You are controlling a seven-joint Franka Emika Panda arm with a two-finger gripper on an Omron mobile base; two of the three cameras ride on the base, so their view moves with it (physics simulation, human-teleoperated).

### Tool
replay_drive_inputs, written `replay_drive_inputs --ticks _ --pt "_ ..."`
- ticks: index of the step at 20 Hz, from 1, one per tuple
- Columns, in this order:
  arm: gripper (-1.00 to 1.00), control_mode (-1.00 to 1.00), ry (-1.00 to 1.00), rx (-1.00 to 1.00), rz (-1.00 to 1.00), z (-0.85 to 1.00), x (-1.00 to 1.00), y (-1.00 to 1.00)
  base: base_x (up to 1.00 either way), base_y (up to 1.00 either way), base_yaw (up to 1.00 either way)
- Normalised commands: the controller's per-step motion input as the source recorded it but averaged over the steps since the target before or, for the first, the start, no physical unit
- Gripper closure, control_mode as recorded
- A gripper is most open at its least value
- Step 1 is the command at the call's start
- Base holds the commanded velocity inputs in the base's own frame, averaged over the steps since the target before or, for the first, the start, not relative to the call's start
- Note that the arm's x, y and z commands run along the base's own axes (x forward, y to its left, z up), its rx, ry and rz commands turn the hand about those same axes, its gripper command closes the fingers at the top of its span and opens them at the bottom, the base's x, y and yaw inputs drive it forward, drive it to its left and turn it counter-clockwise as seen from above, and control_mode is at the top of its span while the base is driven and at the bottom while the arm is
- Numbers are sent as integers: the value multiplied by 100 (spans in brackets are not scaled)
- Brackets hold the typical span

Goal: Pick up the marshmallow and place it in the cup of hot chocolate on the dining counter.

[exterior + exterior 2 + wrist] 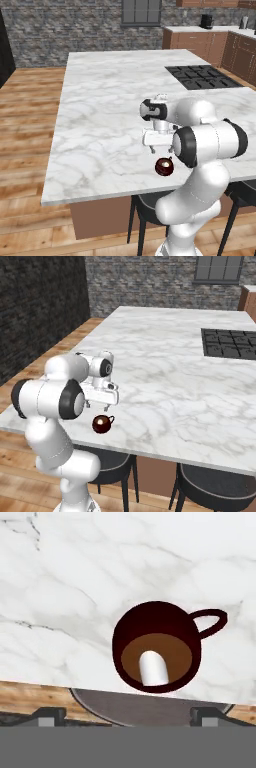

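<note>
White marble with grey veins forms the top of the dining counter (100,100), and a black cooktop (202,76) is set into its far right part. The cup of hot chocolate (164,167) is placed close to the near edge of this counter, standing upright. In the right base view the same cup (101,424) is seen with its small loop handle turned to the right.

The marshmallow (153,668) is found inside the cup (157,646). In the hand view it is seen as a small white lump that lies in the brown drink and leans against the near inner wall of the mug. The handle is shown at the upper right of the mug in this view.

The gripper (159,147) is held above the cup, apart from it, and it is pointed down at the counter. In the right base view the gripper (97,404) is seen just over the mug, a little to the left of it. In the hand view the two dark fingertips (49,716) are seen far apart at the bottom, one at each side, so the pincer is wide and nothing is held between them.

Under the near edge of the counter a dark round stool (216,488) is seen, and a wooden floor (25,130) lies around the island.
</note>
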Motion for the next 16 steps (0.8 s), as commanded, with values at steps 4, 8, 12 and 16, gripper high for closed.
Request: replay_drive_inputs --ticks 4,8,12,16 --pt "-100 -100 -17 7 -3 89 -33 0 0 0 0" --pt "-100 -100 -18 8 -2 94 -43 0 0 0 0" --pt "-100 -100 -23 8 0 95 -54 0 0 0 0" --pt "-100 -100 -29 5 0 91 -67 0 0 0 0"
